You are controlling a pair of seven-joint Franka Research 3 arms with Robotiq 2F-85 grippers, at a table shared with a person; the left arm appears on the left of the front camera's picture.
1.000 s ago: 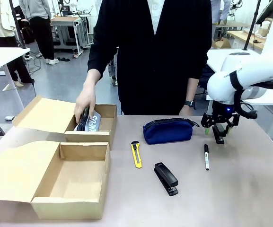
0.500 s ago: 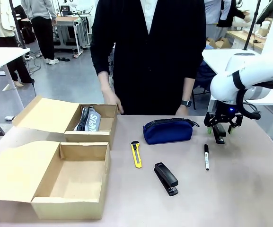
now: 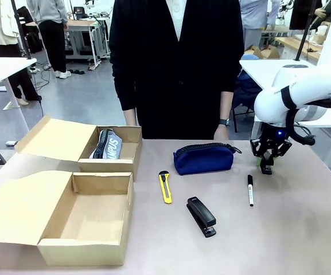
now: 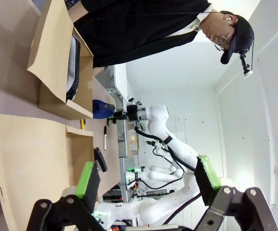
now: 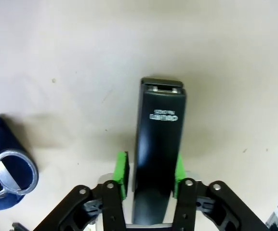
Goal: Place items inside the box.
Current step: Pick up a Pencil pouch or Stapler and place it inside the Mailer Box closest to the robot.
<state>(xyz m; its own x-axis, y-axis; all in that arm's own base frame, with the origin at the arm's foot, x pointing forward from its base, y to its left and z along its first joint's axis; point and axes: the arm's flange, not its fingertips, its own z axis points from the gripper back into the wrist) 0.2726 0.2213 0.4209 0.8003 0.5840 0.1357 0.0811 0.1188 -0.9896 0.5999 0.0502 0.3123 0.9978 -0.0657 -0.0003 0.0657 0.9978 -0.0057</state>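
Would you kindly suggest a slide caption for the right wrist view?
Right end effector grips a black oblong item over the table, navy blue zip pouch alongside.

The table [image 3: 303, 229] looks matt and smooth, a pale flat finish. Lower left, the near box [image 3: 85, 252] and the far box [image 3: 56, 137] behind it are plain brown cardboard, dull with raw edges. At centre, the navy pouch [image 3: 203, 160] is woven cloth. Its zip ring [image 5: 11, 175], lower left in the right wrist view, is bright polished metal. The grey pouch [image 3: 109, 145] in the far box is cloth too. The knife [image 3: 165, 187] is yellow plastic, the stapler [image 3: 202, 216] glossy black, the marker [image 3: 250, 190] smooth black plastic. The black block [image 5: 159, 144], mid-frame at the wrist, is satin plastic with a metal clip [image 5: 162, 87] at its top end.
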